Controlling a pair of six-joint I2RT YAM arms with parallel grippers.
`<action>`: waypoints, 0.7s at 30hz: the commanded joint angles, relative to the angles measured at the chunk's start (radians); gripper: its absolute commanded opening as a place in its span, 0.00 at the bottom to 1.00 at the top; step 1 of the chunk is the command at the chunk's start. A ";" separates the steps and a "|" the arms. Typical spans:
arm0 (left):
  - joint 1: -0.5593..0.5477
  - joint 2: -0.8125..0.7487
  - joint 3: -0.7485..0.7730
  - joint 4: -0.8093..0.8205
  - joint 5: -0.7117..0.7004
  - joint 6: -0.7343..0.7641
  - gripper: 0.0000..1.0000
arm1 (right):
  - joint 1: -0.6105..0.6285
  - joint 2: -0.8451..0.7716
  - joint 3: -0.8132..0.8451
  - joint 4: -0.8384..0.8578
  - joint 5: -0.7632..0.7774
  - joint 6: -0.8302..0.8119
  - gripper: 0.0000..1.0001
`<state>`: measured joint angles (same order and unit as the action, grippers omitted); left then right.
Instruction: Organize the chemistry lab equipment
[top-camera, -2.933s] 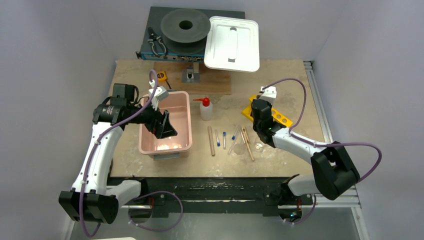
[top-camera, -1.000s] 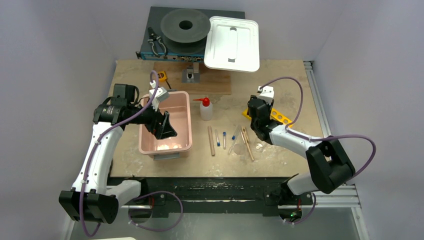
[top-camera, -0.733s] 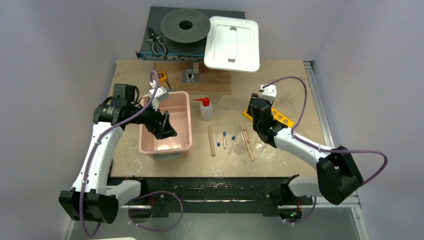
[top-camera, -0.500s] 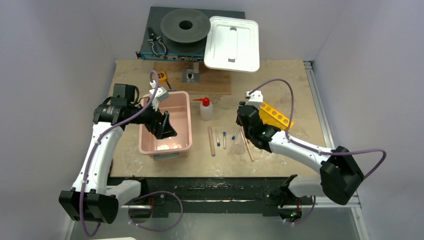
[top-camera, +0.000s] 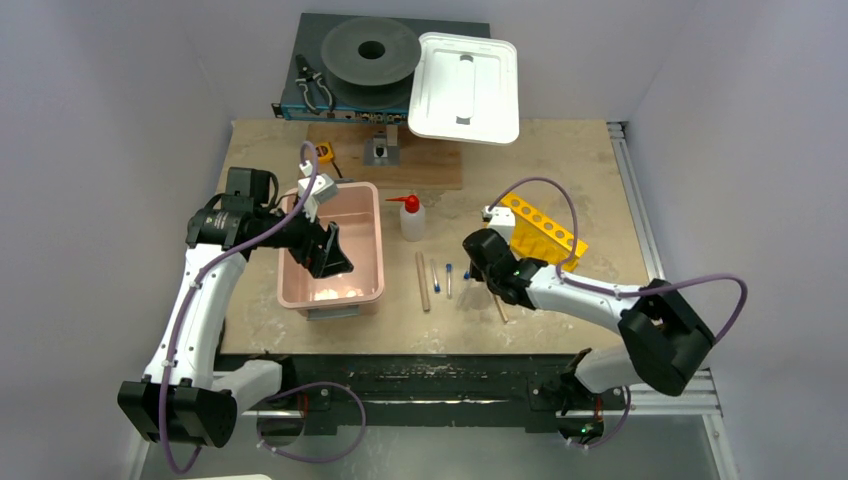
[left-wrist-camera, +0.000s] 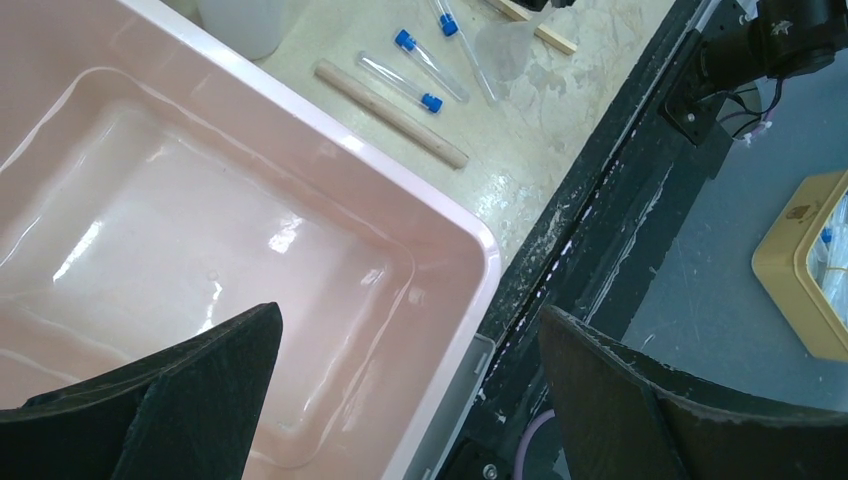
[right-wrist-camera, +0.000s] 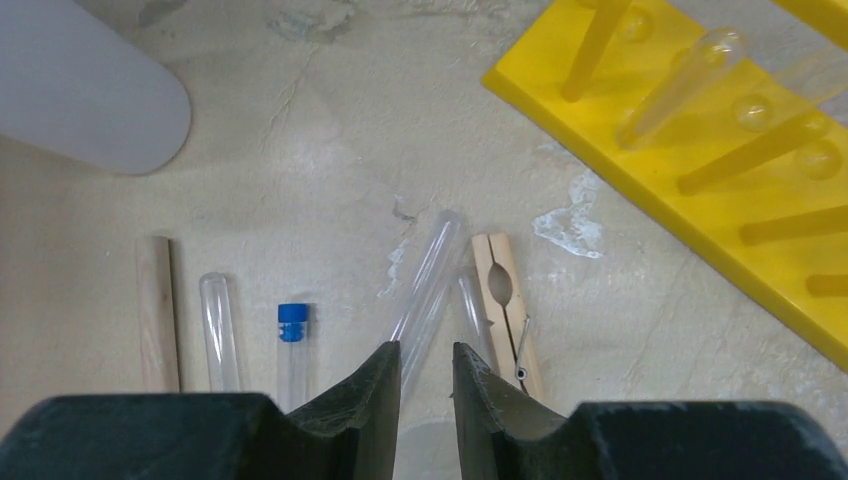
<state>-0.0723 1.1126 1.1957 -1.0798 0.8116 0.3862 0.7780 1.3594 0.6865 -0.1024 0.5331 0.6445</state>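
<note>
My right gripper hovers low over the table with its jaws a narrow gap apart and nothing between them. A clear tube lies just ahead of its tips, beside a wooden clip stick. To its left lie a blue-capped tube, another tube and a wooden stick. The yellow holed rack stands to the right with two tubes in it. The white squeeze bottle stands beyond the tubes. My left gripper is wide open and empty over the pink bin.
A white lid, a grey disc and black pliers lie at the back. A yellow tape measure and a wooden board sit behind the bin. The table's front edge runs close to the bin.
My right arm has swung left from the yellow rack to over the tubes and sticks, leaving the rack uncovered. The left arm has not moved.
</note>
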 joint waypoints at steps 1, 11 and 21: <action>0.005 -0.001 -0.013 0.034 0.006 0.019 1.00 | 0.002 0.074 0.096 -0.031 -0.049 0.031 0.24; 0.005 0.066 -0.005 0.080 0.003 0.056 1.00 | -0.020 0.197 0.198 -0.103 -0.105 0.052 0.21; 0.007 0.132 0.021 0.102 0.010 0.093 1.00 | -0.020 0.321 0.270 -0.130 -0.122 0.041 0.21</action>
<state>-0.0723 1.2282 1.1862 -1.0134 0.8024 0.4412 0.7582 1.6657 0.9218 -0.2195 0.4217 0.6781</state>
